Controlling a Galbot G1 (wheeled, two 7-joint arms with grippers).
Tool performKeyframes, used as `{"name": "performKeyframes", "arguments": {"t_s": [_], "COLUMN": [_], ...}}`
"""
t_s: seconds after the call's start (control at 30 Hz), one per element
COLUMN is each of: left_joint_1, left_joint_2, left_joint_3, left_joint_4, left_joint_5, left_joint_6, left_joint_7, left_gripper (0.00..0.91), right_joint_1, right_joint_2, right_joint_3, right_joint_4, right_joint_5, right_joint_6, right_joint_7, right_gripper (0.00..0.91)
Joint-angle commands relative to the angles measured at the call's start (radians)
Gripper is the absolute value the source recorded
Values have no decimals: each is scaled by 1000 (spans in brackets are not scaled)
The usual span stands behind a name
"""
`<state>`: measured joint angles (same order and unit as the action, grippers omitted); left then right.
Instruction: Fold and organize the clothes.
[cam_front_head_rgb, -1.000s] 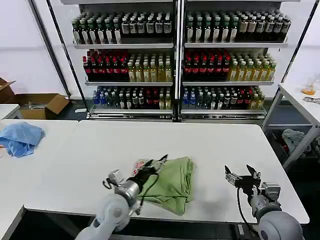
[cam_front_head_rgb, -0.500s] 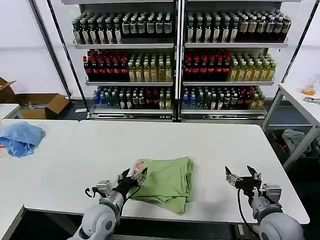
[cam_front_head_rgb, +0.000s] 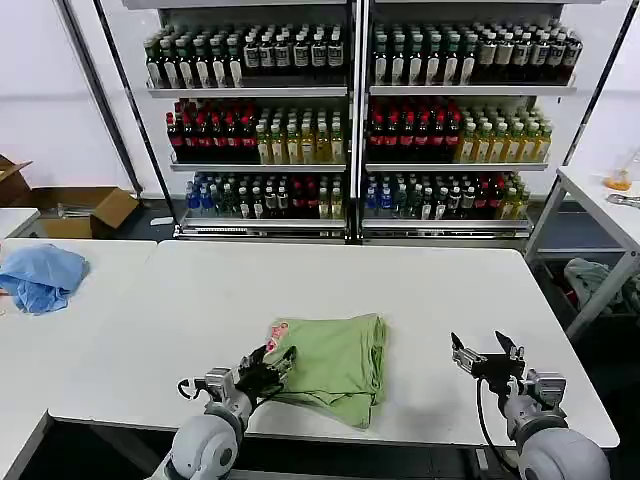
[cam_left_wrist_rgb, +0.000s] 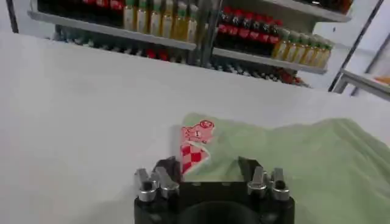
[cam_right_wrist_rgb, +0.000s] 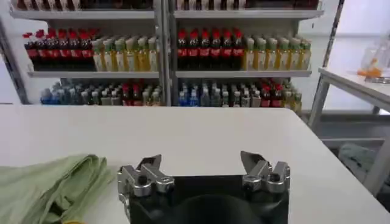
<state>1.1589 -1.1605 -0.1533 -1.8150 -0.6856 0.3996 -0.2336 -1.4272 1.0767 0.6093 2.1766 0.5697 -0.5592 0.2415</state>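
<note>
The clothes are one light green shirt (cam_front_head_rgb: 338, 362), folded into a rough rectangle near the table's front edge, with its red-and-white graphic (cam_front_head_rgb: 277, 331) at the left corner. My left gripper (cam_front_head_rgb: 276, 362) hovers low at the shirt's left edge and is open. In the left wrist view the shirt (cam_left_wrist_rgb: 298, 164) and its graphic (cam_left_wrist_rgb: 196, 141) lie just ahead of the open left gripper (cam_left_wrist_rgb: 207, 165), with nothing pinched. My right gripper (cam_front_head_rgb: 485, 354) stands open to the right of the shirt, apart from it. The right wrist view has that gripper (cam_right_wrist_rgb: 202, 159) over bare table, the shirt (cam_right_wrist_rgb: 52, 182) off to one side.
A crumpled light blue cloth (cam_front_head_rgb: 40, 275) lies on the neighbouring table at the left. Shelves of bottles (cam_front_head_rgb: 350, 120) stand behind the white table (cam_front_head_rgb: 420, 285). A cardboard box (cam_front_head_rgb: 85, 210) sits on the floor far left, another table (cam_front_head_rgb: 600, 200) at the right.
My left gripper has drawn back from over the shirt toward the front-left edge and dropped lower. The shirt now lies flatter. The right gripper has barely moved.
</note>
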Motion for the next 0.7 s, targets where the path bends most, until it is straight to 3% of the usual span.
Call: {"name": "performKeyframes", "arguments": {"t_s": [0.03,0.7], "left_joint_1": [11,10], "left_joint_2": [-1,-35], "left_joint_3": [-6,-148], "left_joint_4": [-10,-9], "left_joint_5": [-135,-599], "left_joint_6": [1,-19], "left_joint_7": [66,84], "left_gripper": [20,20], "right_joint_1": [-2,5], "right_joint_2": [0,-5], "right_joint_3": [2,4], "right_joint_4": [2,-2], "right_joint_5": [1,3], "right_joint_6": [0,0], "right_joint_7": [0,2], "right_gripper": [907,907]}}
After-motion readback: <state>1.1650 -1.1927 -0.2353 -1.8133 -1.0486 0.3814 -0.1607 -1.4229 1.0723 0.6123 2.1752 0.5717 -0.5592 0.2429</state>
